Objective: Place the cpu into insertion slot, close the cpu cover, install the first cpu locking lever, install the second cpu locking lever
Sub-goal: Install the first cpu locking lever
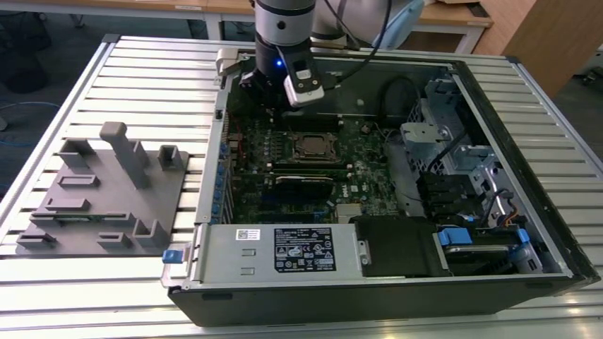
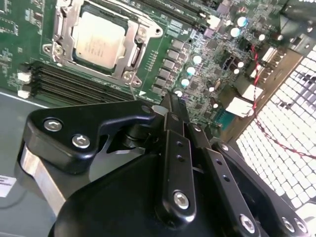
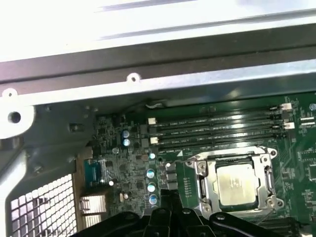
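The arm (image 1: 284,25) is pointing straight down, wrist vertical, and the gripper (image 2: 170,101) is hanging low with its fingers (image 2: 177,148) pressed together, gripping nothing.

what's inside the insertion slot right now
The cpu lies in the insertion slot, its silver top showing through the cpu cover cut-out. The chip hides whatever lies beneath it in the socket.

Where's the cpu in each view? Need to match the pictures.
Exterior view: the cpu sits mid-way across the green board.
Second wrist view: the cpu, framed by the cpu cover.
First wrist view: the cpu, in the same silvery frame.
Shared landmark: the black memory slots beside it.
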Controlling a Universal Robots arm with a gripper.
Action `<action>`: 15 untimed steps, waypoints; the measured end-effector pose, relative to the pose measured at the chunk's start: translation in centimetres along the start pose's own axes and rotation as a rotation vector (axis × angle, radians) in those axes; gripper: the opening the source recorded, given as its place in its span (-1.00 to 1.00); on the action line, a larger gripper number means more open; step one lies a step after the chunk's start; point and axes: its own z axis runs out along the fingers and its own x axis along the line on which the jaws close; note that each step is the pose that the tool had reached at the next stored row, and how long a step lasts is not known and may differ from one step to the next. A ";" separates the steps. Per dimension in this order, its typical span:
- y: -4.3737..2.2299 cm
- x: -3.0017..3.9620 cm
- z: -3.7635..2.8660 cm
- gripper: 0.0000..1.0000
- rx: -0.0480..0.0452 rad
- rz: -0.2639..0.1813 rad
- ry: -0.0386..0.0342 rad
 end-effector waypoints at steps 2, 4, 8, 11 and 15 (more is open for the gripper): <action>-0.05 0.32 0.05 -0.80 -0.0039 0.000 0.0006; -0.09 0.48 0.08 -0.80 -0.0264 -0.001 0.0033; -0.16 0.67 0.09 -0.80 -0.0946 -0.002 0.0124; -0.24 0.74 0.11 -0.80 -0.1459 -0.004 0.0193; -0.31 0.74 0.11 -0.80 -0.1709 -0.004 0.0226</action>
